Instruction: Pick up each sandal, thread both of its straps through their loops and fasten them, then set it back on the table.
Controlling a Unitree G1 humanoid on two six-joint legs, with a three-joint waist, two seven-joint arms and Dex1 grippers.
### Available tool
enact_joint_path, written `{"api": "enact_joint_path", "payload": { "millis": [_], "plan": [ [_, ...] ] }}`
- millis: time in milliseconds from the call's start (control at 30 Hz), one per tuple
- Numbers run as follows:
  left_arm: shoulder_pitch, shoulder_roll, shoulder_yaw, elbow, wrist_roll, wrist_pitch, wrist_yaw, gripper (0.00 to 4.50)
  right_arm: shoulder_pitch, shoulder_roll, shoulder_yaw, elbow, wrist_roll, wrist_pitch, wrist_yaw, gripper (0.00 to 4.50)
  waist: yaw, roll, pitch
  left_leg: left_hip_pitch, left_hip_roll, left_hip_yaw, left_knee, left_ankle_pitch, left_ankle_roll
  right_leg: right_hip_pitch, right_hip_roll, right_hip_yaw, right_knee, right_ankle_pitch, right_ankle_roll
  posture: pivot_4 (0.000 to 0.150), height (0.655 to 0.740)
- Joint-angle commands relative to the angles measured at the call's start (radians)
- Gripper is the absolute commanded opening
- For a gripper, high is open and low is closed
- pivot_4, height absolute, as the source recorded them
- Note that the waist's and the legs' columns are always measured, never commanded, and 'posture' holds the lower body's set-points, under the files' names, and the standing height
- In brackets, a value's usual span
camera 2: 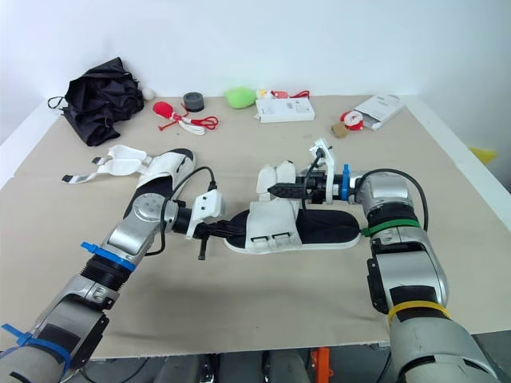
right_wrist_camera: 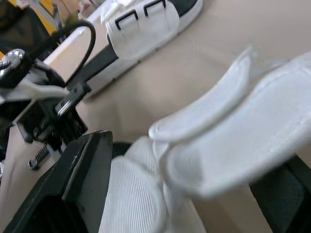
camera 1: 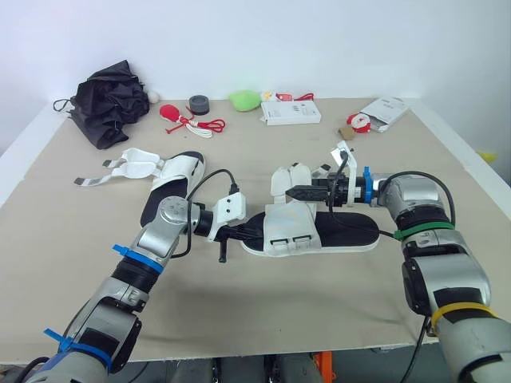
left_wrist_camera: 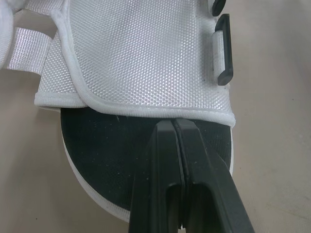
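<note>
A sandal with a black footbed, white sole and white mesh straps [camera 1: 343, 230] is lying flat near the middle of the beige counter [camera 1: 335, 311], its toe pointing toward nine o'clock. The left pincer [left_wrist_camera: 173, 127] is reaching in at the toe end. Its two black fingers [left_wrist_camera: 160, 160] are pressed together, their tips sitting on the footbed right at the edge of the wide white front band [camera 1: 287, 227], which is carrying two black rectangular loops [camera 1: 291, 239]. The right pincer [camera 1: 297, 191] is coming in from three o'clock, above the footbed, and is open around a white strap flap [camera 1: 289, 177] that is standing up from the far side of the sandal. A second sandal of the same kind [camera 1: 177, 174] is lying at ten o'clock from the first, well apart from both pincers, with its loose white straps [camera 1: 120, 166] spreading out across the counter. A black crumpled fabric bundle [camera 1: 108, 100] is sitting at the far eleven o'clock corner.
</note>
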Motion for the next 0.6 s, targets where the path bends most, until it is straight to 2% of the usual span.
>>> {"api": "enact_joint_path", "payload": {
  "millis": [33, 333, 600],
  "plan": [
    [0.026, 0.007, -0.038, 0.015, 0.038, 0.025, 0.009, 0.0, -0.053, 0.024, -0.065, 0.037, 0.02, -0.038, -0.032, 4.33, -0.001, 0.0, 0.0, 0.0, 0.0, 0.0, 0.0, 0.0, 0.0, 0.0, 0.0, 0.0, 0.0, 0.0, 0.0, 0.15, 0.74],
    [0.038, 0.015, -0.033, -0.006, 0.033, 0.046, 0.016, 0.0, -0.119, 0.098, -0.193, 0.17, 0.034, -0.13, -0.172, 4.33, -0.003, 0.0, 0.0, 0.0, 0.0, 0.0, 0.0, 0.0, 0.0, 0.0, 0.0, 0.0, 0.0, 0.002, -0.003, 0.15, 0.74],
    [0.056, 0.023, -0.027, -0.033, 0.03, 0.066, 0.023, 0.0, -0.159, 0.106, -0.253, 0.239, 0.022, -0.2, -0.261, 4.33, -0.005, 0.0, 0.0, 0.0, 0.0, 0.0, -0.001, 0.0, 0.0, 0.0, 0.0, 0.0, 0.0, 0.002, -0.004, 0.15, 0.74]
  ]
}}
